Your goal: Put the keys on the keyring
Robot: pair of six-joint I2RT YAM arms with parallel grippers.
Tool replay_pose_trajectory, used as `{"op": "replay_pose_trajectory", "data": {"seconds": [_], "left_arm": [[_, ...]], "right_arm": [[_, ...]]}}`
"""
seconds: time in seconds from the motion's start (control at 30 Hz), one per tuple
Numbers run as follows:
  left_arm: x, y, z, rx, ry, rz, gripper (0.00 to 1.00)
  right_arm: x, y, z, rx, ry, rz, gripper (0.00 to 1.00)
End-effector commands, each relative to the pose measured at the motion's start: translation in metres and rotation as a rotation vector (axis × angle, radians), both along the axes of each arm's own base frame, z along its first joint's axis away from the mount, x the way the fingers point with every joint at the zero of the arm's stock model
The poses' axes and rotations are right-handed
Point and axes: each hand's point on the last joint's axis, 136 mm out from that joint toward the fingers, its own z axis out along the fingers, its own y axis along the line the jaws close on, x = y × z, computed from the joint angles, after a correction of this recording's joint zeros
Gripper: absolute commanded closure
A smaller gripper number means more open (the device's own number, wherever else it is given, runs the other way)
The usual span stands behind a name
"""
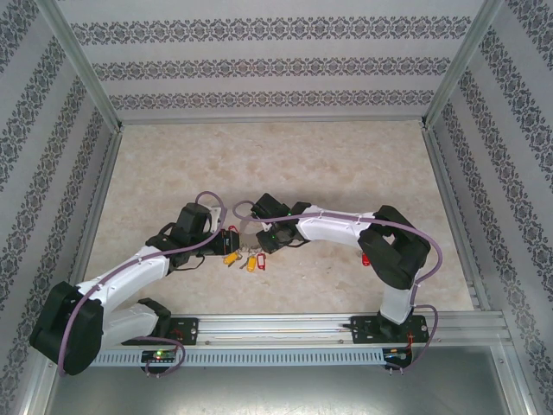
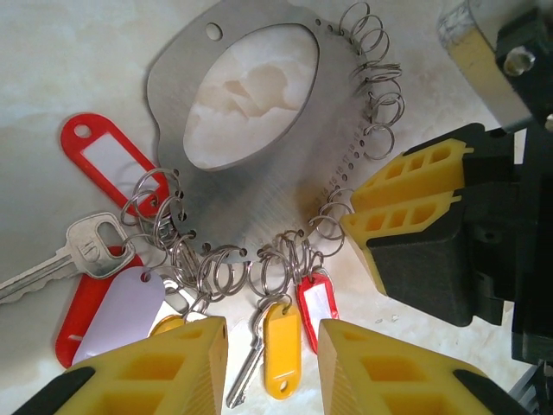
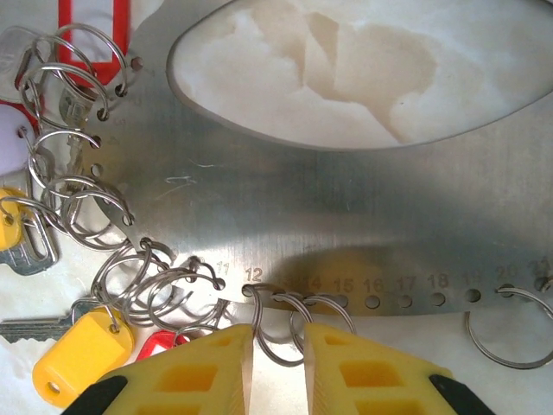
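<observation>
Seen from above, both arms meet over the flat grey metal keyring (image 1: 246, 229) with its oval opening, which lies mid-way across the pale marbled counter (image 1: 346, 164). Two yellow plastic tags (image 1: 251, 262) poke out at the keyring's near edge. The left wrist camera brings the count to six tags: three red tags (image 2: 104, 164), two yellow and one pale lilac tag (image 2: 121, 316). It also shows three silver keys (image 2: 65, 259), all hung from silvery wire rings (image 2: 376, 95) along the keyring's edge. The left end effector (image 2: 272, 367) is released, its fingers partly open on either side of a yellow-tagged key below the keyring. The right wrist camera adds stamped numbers, 11 to 21, beside the keyring's edge holes. The right end effector (image 3: 276, 367) has its fingers drawn close at that edge with a wire ring in the narrow gap. Whether it is pinched I cannot tell.
</observation>
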Motion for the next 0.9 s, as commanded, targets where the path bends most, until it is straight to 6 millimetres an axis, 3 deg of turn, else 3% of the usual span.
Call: {"op": "replay_pose_trajectory", "data": {"seconds": [0.0,0.2,0.4,0.87], "left_arm": [[0.008,-0.010,0.016,-0.027,-0.056,-0.021,0.67],[0.007,-0.012,0.015,-0.025,-0.055,-0.027,0.67],[0.007,-0.015,0.012,-0.026,-0.051,-0.034,0.67],[0.020,-0.025,0.009,-0.020,-0.054,-0.050,0.69]], "right_arm": [[-0.001,-0.005,-0.008,-0.001,0.025,-0.025,0.76],[-0.001,-0.004,-0.006,0.011,0.020,-0.029,0.76],[-0.001,-0.004,0.000,0.038,0.010,-0.034,0.69],[0.001,0.003,0.017,0.114,-0.002,-0.034,0.72]]}}
